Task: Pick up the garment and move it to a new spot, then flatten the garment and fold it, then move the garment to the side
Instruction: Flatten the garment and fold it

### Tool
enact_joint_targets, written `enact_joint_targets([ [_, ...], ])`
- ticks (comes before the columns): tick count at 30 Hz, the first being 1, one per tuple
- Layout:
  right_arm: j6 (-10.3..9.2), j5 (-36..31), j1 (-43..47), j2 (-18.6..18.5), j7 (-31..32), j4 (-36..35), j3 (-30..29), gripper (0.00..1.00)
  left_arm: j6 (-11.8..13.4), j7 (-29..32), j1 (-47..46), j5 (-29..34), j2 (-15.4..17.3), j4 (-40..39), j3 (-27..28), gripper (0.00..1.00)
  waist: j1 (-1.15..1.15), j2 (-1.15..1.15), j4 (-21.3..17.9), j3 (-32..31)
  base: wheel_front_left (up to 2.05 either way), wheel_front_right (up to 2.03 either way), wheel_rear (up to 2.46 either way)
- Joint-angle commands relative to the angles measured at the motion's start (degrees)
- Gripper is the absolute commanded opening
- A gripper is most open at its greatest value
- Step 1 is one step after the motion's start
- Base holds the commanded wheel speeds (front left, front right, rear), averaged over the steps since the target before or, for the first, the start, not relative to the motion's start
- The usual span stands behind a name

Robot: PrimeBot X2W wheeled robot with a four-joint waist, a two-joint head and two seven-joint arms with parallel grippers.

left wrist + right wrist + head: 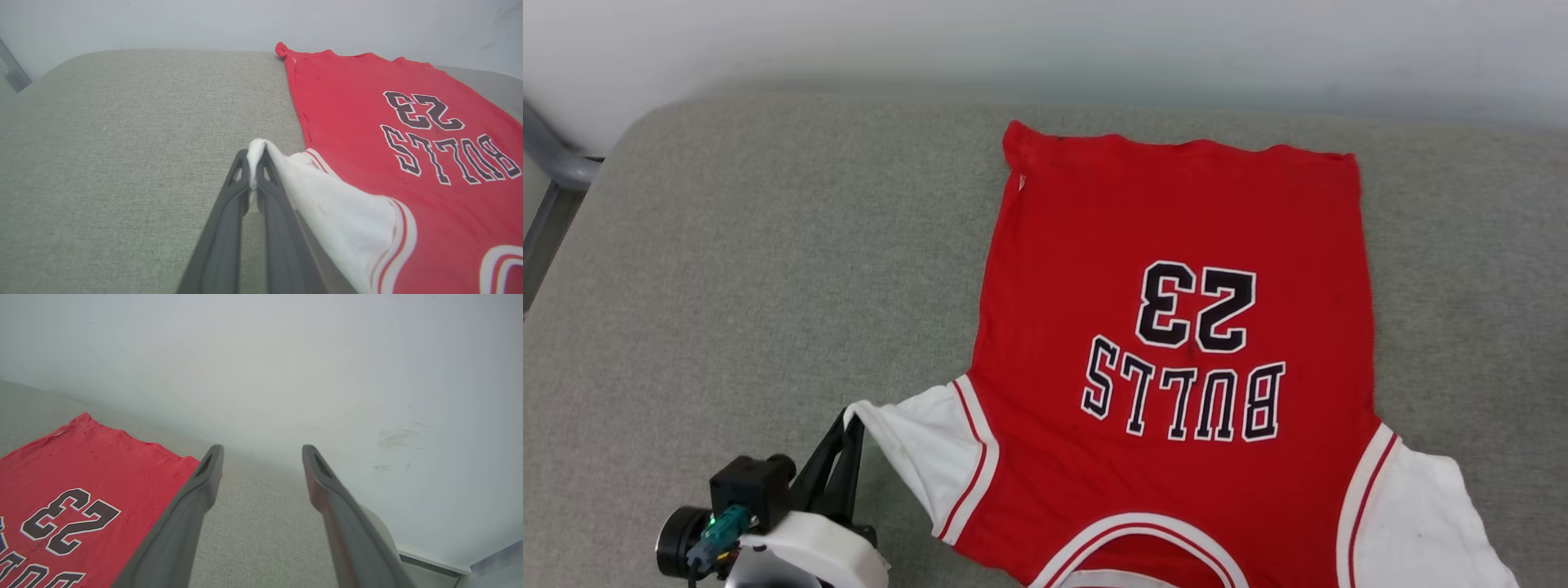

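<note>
Grey woven cushion (pixel 727 286) takes up most of the scene, w/ a pale wall (pixel 1013 41) behind it and a bit of metal frame (pixel 556 163) at the far left edge. Left gripper (pixel 854 418) sits low at the bottom left of the head view, clenched on the tip of a white sleeve (pixel 923 453). Its wrist cam shows the fabric pinched between the two dark fingers (pixel 224 228), a small tuft poking out past the tips, and the sleeve stretched from there back to the shirt body.

That sleeve belongs to the garment (pixel 1176 245) — a red tee w/ white sleeves & red-white striped trim, spread flat, print side up, on the right half of the cushion. Collar is nearest the robot at the bottom edge and the hem is on the far side near the wall, so the black-and-white "BULLS 23" print reads upside down. Hem's far-left corner is slightly bunched. Other sleeve (pixel 1421 514) lies on the cushion at lower right, a bit rumpled.

Right gripper (pixel 261 451) is released — fingers spread wide, cushion & wall seen through the gap, and the hem's red corner just beside one finger in its own view.
</note>
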Motion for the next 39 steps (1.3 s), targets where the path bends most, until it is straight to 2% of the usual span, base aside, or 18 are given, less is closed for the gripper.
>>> enact_joint_targets([
  [1, -0.07, 0.4, -1.9, 0.2, 1.4, -0.1, 0.2, 1.00, 0.1, -0.4, -1.1, 0.4, -0.4, -0.3, 0.1, 0.00, -0.01, 0.00, 2.7, 3.6, 0.00, 0.00, 0.00],
  [6, -0.07, 2.7, -15.4, -0.2, 15.5, 3.1, 3.4, 1.00, 0.6, -0.4, -4.3, 2.3, -1.7, -2.0, -0.5, 0.00, -0.01, 0.00, 5.6, 9.0, 0.00, 0.00, 0.00],
  [10, -0.07, 3.8, -24.9, 0.1, 27.7, 8.2, 7.9, 1.00, 0.7, -0.4, -6.3, 3.6, -2.9, -3.5, -0.6, 0.00, -0.01, 0.00, 7.1, 12.9, 0.00, 0.00, 0.00],
  [14, -0.07, 5.2, -32.0, -0.1, 39.0, 13.0, 11.5, 1.00, 0.8, -0.4, -8.1, 5.1, -3.8, -4.5, -0.8, 0.00, -0.01, 0.00, 8.6, 16.4, 0.00, 0.00, 0.00],
  [16, -0.07, 4.6, -35.0, -0.5, 42.7, 15.2, 12.5, 1.00, 0.7, -0.4, -9.0, 5.7, -4.2, -4.9, -1.0, 0.00, -0.01, 0.00, 9.2, 17.9, 0.00, 0.00, 0.00],
  [22, -0.06, 2.9, -41.0, 1.4, 47.7, 21.2, 13.2, 1.00, 0.3, -0.4, -10.9, 7.0, -5.5, -5.8, -1.4, 0.00, -0.01, 0.00, 10.7, 22.0, 0.00, 0.00, 0.00],
  [26, -0.06, 1.0, -43.0, 2.3, 47.7, 23.5, 13.5, 1.00, 0.2, -0.4, -12.1, 7.9, -6.2, -6.2, -2.0, 0.00, -0.01, 0.00, 11.6, 24.5, 0.00, 0.00, 0.00],
  [32, -0.05, 1.1, -40.7, 3.5, 46.5, 27.5, 14.8, 1.00, 0.1, -0.3, -13.2, 8.7, -7.4, -6.4, -2.7, 0.00, -0.01, 0.00, 12.1, 26.8, 0.00, 0.00, 0.00],
  [35, -0.05, 1.2, -37.9, 2.8, 47.5, 29.5, 16.6, 1.00, -0.1, -0.3, -13.5, 9.1, -7.8, -6.0, -3.0, 0.00, -0.01, 0.00, 12.1, 26.9, 0.00, 0.00, 0.00],
  [36, -0.05, 1.4, -37.4, 2.4, 47.5, 29.8, 16.8, 0.69, -0.2, -0.3, -13.6, 9.2, -7.8, -5.8, -3.1, 0.00, -0.01, 0.00, 12.1, 26.9, 0.00, 0.00, 0.00],
  [37, -0.05, 1.7, -37.2, 2.0, 47.2, 30.1, 16.6, 0.29, -0.2, -0.3, -13.7, 9.1, -7.8, -5.6, -3.1, 0.00, -0.01, 0.00, 12.1, 26.8, 0.00, 0.00, 0.00],
  [38, -0.05, 1.6, -37.3, 1.7, 46.9, 30.2, 16.7, 0.00, -0.2, -0.3, -13.8, 9.1, -7.9, -5.5, -3.1, 0.00, -0.01, 0.00, 12.0, 26.6, 0.00, 0.00, 0.00],
  [39, -0.06, 1.4, -37.6, 1.4, 46.2, 30.0, 16.9, 0.00, -0.3, -0.3, -13.8, 9.1, -8.0, -5.3, -3.0, 0.00, -0.01, 0.00, 11.9, 26.4, 0.00, 0.00, 0.00],
])
